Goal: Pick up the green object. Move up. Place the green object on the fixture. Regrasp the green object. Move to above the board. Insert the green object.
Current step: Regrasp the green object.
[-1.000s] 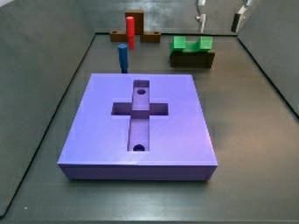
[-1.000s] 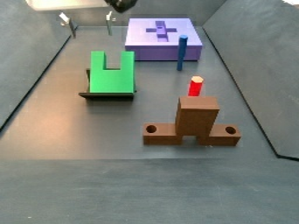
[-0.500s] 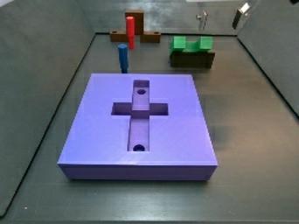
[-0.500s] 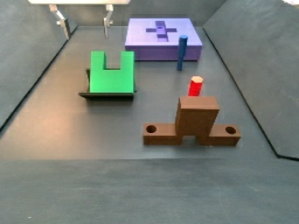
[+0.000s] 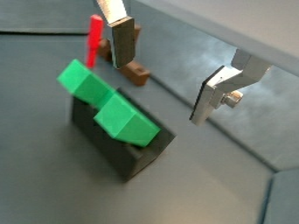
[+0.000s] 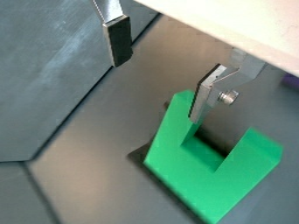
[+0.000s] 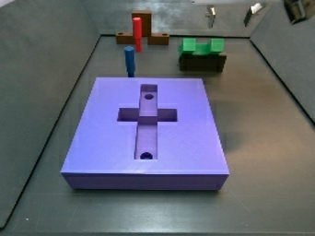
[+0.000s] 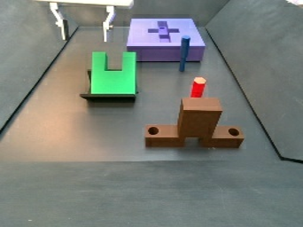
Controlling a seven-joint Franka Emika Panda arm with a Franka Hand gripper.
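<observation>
The green object [image 7: 202, 44] is a bright U-shaped block resting on the dark fixture [image 7: 202, 63] at the back of the floor. It also shows in a side view as the green object [image 8: 112, 73] on the fixture [image 8: 106, 97]. My gripper [image 8: 84, 22] hangs open and empty above the floor, apart from the block, at the gripper [image 7: 233, 12] in a side view. Both wrist views show the green object [image 5: 107, 105] [image 6: 205, 157] below the spread fingers [image 5: 121, 39] [image 6: 117, 39], with nothing between them. The purple board [image 7: 147, 129] [image 8: 166, 40] lies flat with its cross recess bare.
A thin blue peg [image 7: 128, 60] [image 8: 183, 53] stands upright by the board's edge. A red peg [image 7: 138, 32] [image 8: 199, 87] stands beside a brown block [image 8: 196, 124] [image 5: 135, 70]. Dark side walls ring the floor.
The gripper has shifted slightly at the top of both side views, staying open. The green object, the pegs and the board have not moved.
</observation>
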